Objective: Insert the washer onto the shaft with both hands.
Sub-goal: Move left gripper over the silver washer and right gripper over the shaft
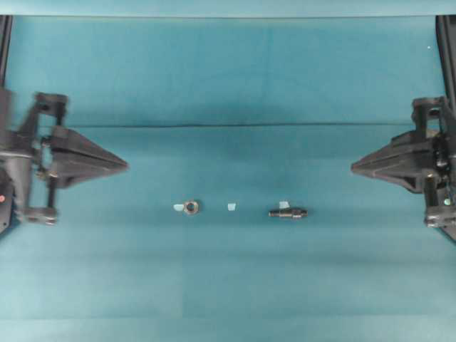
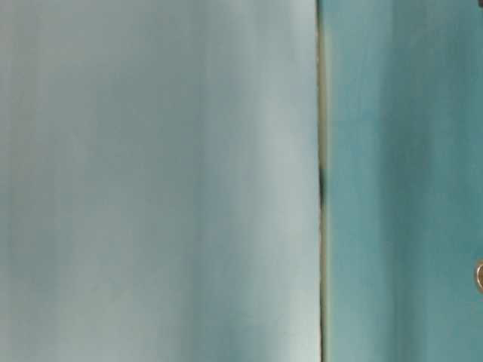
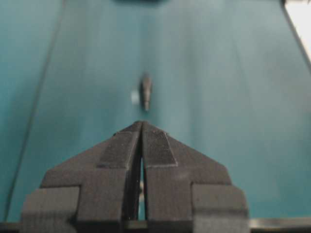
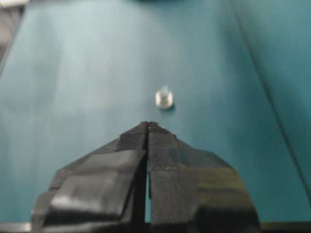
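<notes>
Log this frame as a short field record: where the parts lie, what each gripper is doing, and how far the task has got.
washer: lying flat on the teal table, left of centre, a pale tape scrap touching its left side
shaft: lying on its side, right of centre, apart from the washer
other tape scraps: one between the two parts, one against the shaft
left gripper: shut, empty, at the left edge, tip pointing inward
right gripper: shut, empty, at the right edge, tip pointing inward
task state: neither part picked up; washer not on shaft
</notes>
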{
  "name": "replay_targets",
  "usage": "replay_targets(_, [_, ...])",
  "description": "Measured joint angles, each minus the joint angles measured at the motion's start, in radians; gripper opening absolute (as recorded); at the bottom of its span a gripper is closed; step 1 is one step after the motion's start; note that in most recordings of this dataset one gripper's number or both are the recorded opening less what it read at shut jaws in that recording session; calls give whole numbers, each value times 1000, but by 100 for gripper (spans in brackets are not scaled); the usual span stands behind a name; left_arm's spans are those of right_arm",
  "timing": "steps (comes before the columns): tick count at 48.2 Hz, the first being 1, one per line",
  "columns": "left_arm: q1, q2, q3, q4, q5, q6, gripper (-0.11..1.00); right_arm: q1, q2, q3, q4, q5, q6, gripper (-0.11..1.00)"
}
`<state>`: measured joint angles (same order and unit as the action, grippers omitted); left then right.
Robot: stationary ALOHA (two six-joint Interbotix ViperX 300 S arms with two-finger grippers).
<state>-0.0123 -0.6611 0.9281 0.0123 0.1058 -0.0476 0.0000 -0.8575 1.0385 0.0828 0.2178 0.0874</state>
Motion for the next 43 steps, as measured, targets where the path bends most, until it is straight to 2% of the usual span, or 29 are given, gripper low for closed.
replay_targets(6, [-2,78,-52,2,86,2,2,0,77,-46,0,89,0,-10])
replay_targets(16, [-3,192,-130,2,167,2,2,0,242,-120,-6,172,0,-10])
replay_targets(31, [-3,331,-218,2,301,3,2,20,486,-262,-89,379,0,-10])
replay_targets(43, [-6,416,-273,6,321,6,2,23,601,-319,-103,416,-2,-9])
